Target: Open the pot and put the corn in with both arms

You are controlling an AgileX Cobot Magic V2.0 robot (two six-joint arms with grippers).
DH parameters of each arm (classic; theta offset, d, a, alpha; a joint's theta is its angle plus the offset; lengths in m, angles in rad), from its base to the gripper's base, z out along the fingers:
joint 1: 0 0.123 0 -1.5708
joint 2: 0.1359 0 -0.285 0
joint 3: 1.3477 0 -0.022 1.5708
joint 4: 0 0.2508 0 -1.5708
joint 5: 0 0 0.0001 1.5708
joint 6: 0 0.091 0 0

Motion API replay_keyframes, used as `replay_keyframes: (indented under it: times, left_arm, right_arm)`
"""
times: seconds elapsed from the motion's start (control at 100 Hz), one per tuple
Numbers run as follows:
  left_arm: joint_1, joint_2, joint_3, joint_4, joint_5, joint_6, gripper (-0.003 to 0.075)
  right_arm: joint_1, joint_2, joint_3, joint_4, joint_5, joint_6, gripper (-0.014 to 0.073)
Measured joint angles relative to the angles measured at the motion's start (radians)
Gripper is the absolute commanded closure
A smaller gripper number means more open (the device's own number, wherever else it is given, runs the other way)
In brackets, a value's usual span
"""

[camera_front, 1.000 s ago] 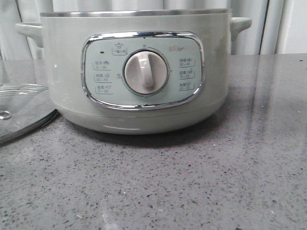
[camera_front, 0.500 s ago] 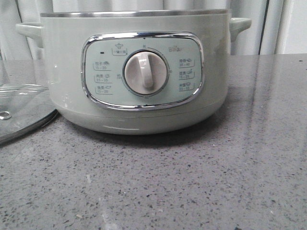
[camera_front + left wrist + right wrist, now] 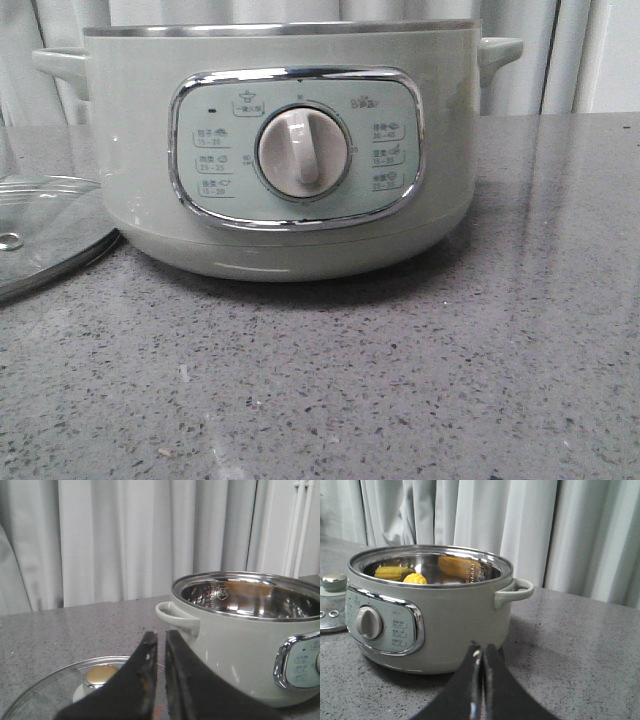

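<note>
The pale grey-green pot (image 3: 130, 150) stands open mid-table, its dial panel facing the front camera. It also shows in the left wrist view (image 3: 235, 650) and the right wrist view (image 3: 455, 625). The yellow corn (image 3: 415, 578) lies inside the pot, near the panel side, with a yellow reflection on the steel wall. My left gripper (image 3: 160, 636) is slightly open and empty, above the table beside the pot's left handle. My right gripper (image 3: 481, 647) is shut and empty, low in front of the pot's right side. Neither gripper shows in the front view.
The clear glass lid (image 3: 50, 215) lies flat on the grey speckled table left of the pot, knob up (image 3: 100, 676); it shows in the right wrist view too (image 3: 332, 615). White curtains hang behind the table.
</note>
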Motion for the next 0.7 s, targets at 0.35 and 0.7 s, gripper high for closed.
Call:
replay_keyframes:
  times: [0.35,0.7]
  left_arm:
    - [0.0,0.0,0.002,0.0,0.005,0.0,0.0741]
    - [0.048,0.0,0.081,0.093,-0.07,-0.007,0.0741]
  right_arm:
    - [0.0,-0.018,0.023,0.0,-0.002,0.0,0.0657]
    - [0.0,-0.018,0.023,0.0,-0.002,0.0,0.0657]
